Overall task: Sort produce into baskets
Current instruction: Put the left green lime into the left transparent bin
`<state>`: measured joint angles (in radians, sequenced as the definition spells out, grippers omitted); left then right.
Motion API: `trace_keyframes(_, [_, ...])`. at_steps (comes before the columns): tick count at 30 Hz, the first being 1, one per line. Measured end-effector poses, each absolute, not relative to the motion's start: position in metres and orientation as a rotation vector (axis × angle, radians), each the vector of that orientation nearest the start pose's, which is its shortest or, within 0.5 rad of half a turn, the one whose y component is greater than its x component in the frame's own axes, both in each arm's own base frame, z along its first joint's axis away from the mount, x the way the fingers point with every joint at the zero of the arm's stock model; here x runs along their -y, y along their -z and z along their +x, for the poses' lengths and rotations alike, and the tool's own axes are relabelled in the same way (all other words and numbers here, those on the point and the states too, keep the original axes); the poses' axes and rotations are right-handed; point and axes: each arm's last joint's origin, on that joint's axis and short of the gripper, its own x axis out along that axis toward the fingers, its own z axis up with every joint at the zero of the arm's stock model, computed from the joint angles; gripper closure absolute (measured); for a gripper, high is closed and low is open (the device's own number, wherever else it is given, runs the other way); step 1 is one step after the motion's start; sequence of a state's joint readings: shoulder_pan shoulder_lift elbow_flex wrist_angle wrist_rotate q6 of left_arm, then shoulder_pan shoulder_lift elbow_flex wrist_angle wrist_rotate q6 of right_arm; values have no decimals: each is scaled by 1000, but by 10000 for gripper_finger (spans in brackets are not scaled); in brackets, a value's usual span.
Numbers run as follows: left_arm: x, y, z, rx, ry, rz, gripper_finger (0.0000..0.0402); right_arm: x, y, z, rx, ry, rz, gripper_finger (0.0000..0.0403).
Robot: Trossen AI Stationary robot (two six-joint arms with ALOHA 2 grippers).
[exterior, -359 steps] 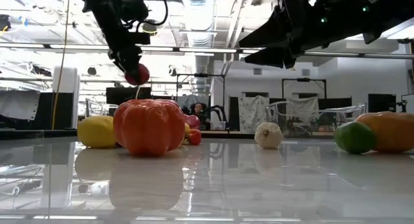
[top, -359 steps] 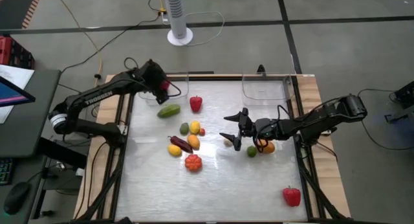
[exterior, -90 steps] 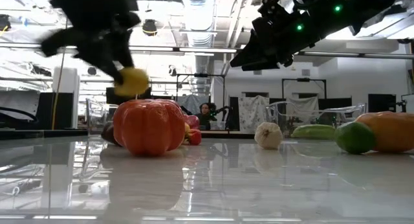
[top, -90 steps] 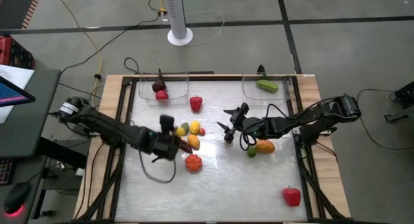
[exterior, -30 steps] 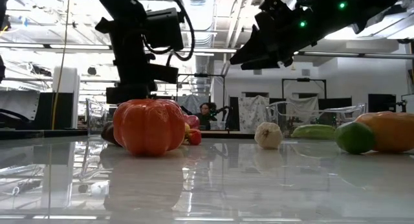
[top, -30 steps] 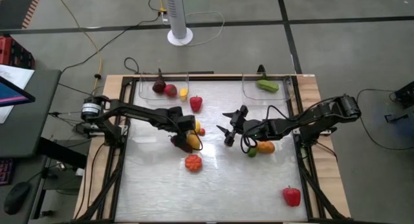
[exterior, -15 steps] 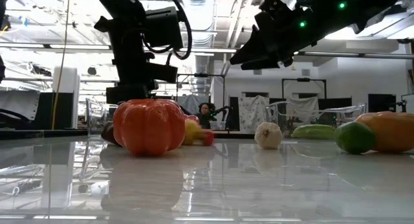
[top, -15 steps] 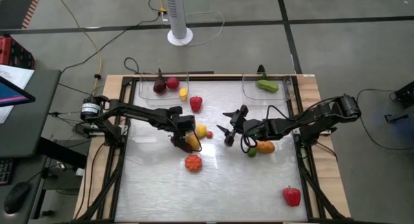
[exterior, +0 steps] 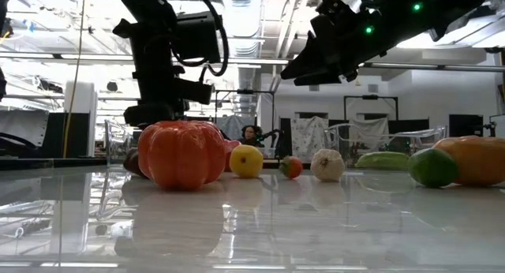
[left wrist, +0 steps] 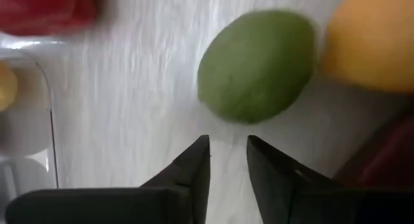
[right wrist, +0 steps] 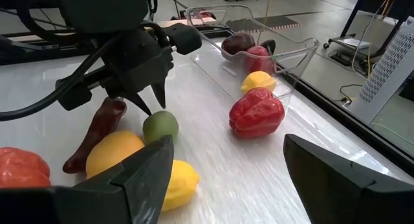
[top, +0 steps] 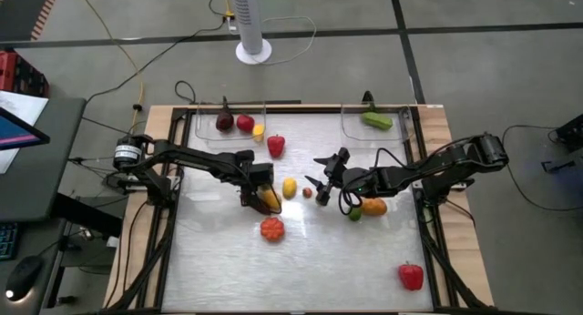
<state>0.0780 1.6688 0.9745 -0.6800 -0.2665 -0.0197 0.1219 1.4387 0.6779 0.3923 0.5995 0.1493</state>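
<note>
You were roughly a third done: the clear plastic left bin (top: 230, 115) held a dark eggplant (top: 224, 122), a red fruit (top: 245, 123) and a small yellow lemon (top: 259, 129), and the clear right bin (top: 373, 131) held one green cucumber (top: 376, 120). About eleven pieces were left on the white tabletop (top: 228, 260); your left gripper (top: 259, 198) had its fingers slightly apart and empty just short of a green lime (left wrist: 257, 65), and the right gripper (top: 319, 186) hovered mid-table, fingers spread and empty.

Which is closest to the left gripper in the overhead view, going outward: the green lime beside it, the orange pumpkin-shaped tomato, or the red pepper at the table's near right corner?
From the left gripper, slightly open and empty:
1. Green lime, just off the fingertips, mostly hidden under the gripper from above.
2. Orange tomato, a little nearer the front edge.
3. Red pepper, far off at the front right corner.
</note>
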Motion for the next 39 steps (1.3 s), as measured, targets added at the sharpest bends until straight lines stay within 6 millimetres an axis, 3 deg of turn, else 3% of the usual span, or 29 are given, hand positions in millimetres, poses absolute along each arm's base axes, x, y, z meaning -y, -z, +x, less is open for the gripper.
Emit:
trace_keyframes(10, [-30,-161,285,-1418,-299,147,178,-19,-207,289,-313,496,14,82])
trace_keyframes(17, [-32,-173,296,-1373,-245,243,107,-19,-207,289,-308,496,16,82])
trace_keyframes(23, [-29,-190,311,-1289,-164,339,102,-19,-207,290,-307,496,16,82])
trace_keyframes(28, [-25,-187,316,-1233,5,538,103,-19,-207,290,-307,496,16,82])
trace_keyframes(39, [-25,-179,315,-1204,206,696,106,-19,-207,290,-307,496,16,82])
